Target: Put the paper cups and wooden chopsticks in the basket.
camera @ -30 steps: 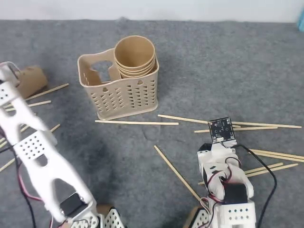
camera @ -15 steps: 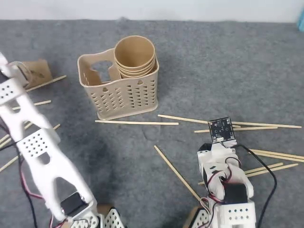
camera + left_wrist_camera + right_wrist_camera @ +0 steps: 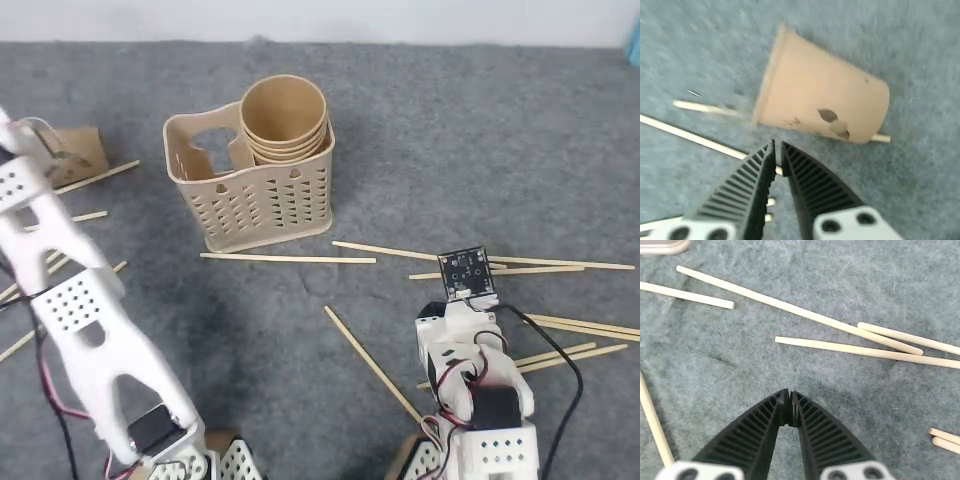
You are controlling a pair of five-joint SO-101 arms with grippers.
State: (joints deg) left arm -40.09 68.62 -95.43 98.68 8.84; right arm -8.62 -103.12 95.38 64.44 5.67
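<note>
A paper cup (image 3: 822, 102) lies on its side on the grey carpet at the far left (image 3: 78, 150), resting across a wooden chopstick (image 3: 700, 141). My left gripper (image 3: 777, 145) hovers just short of the cup's side, shut and holding nothing. The beige basket (image 3: 190, 135) stands at the back middle with a stack of paper cups (image 3: 284, 115) in one side. My right gripper (image 3: 789, 392) is shut and empty, low over the carpet among chopsticks (image 3: 860, 351). More chopsticks (image 3: 288, 258) lie in front of the basket and to the right (image 3: 480, 260).
Several chopsticks lie at the far left (image 3: 85, 216) beside the left arm. One chopstick (image 3: 375, 365) lies diagonally between the two arm bases. The basket's other compartment (image 3: 215, 150) is open at the top.
The left arm has moved slightly to the right. The lying cup has shifted a little back and right with it. The right arm has kept still.
</note>
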